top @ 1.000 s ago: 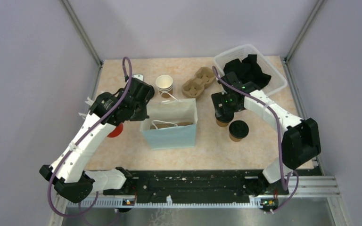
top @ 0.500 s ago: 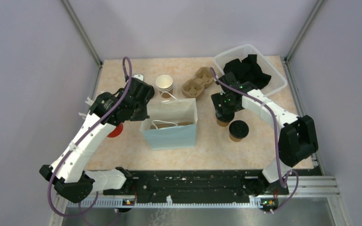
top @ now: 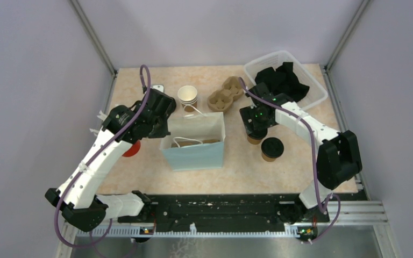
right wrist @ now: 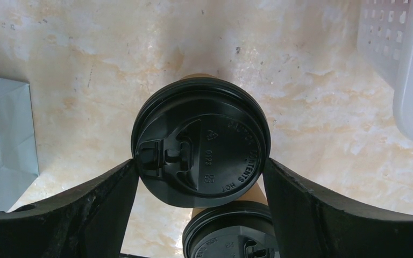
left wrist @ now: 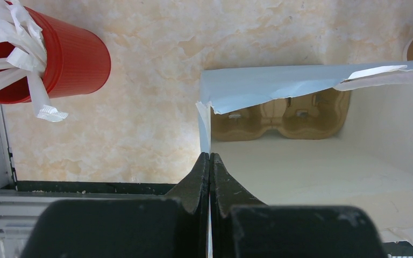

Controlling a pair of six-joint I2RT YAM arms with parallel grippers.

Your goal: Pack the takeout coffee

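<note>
Two kraft paper cups with black lids stand right of the light-blue paper bag (top: 193, 150). My right gripper (top: 254, 128) straddles the nearer-to-bag cup (top: 254, 141); in the right wrist view its fingers (right wrist: 113, 199) press both sides of that cup's lid (right wrist: 201, 142). The second lidded cup (top: 272, 148) stands just beside it and shows in the right wrist view (right wrist: 231, 234). My left gripper (left wrist: 209, 157) is shut on the bag's left rim (left wrist: 204, 121), holding the bag open; it also shows in the top view (top: 164, 126). A brown carrier (left wrist: 279, 115) lies inside the bag.
A red cup of white sticks (left wrist: 59, 59) stands left of the bag. A stack of open paper cups (top: 187, 97) and a second cardboard carrier (top: 227, 92) sit behind the bag. A clear bin (top: 316, 88) of black cloth is at the back right.
My right arm has shifted slightly left with its gripper staying over the cup. The left arm and the bag have not moved.
</note>
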